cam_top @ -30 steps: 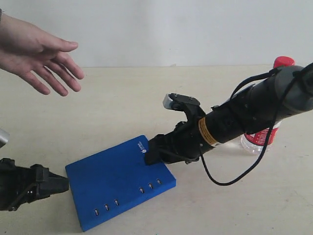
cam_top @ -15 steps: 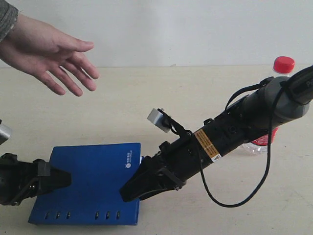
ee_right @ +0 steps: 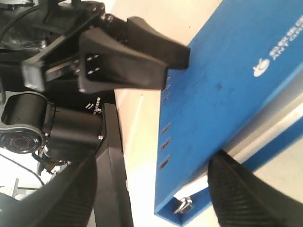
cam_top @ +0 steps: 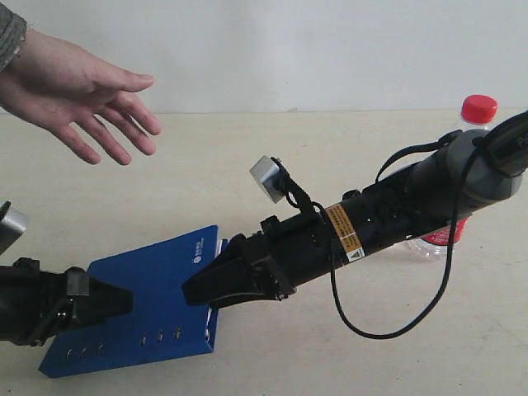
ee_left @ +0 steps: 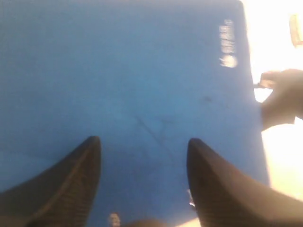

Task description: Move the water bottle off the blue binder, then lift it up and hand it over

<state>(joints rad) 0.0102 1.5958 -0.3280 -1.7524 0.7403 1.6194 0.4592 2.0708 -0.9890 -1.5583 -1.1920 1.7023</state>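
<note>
Black right gripper (cam_top: 195,291) sits at the right edge of the blue binder (cam_top: 157,280). Its jaws are apart in my wrist view and the slotted edge runs between them; I can't tell whether a finger touches the cover. Left gripper (cam_top: 124,299) faces it from the other end, fingers (ee_left: 75,184) spread wide over the blue face and squeezing nothing. So the binder lies between my two tools, its long axis running roughly from one to the other. Its right end looks tipped up off the table (cam_top: 247,157) (left end down, I think). Water bottle (cam_top: 477,111) stands upright on the table behind my right arm, well apart from the binder, so the clearing step reads as done. Person's hand (cam_top: 82,95) hovers open, palm down, above the far left of the table, nearer my left arm than my right. My guess: the lift has to carry the binder up and left toward that hand, and the left side has the shorter way.
</note>
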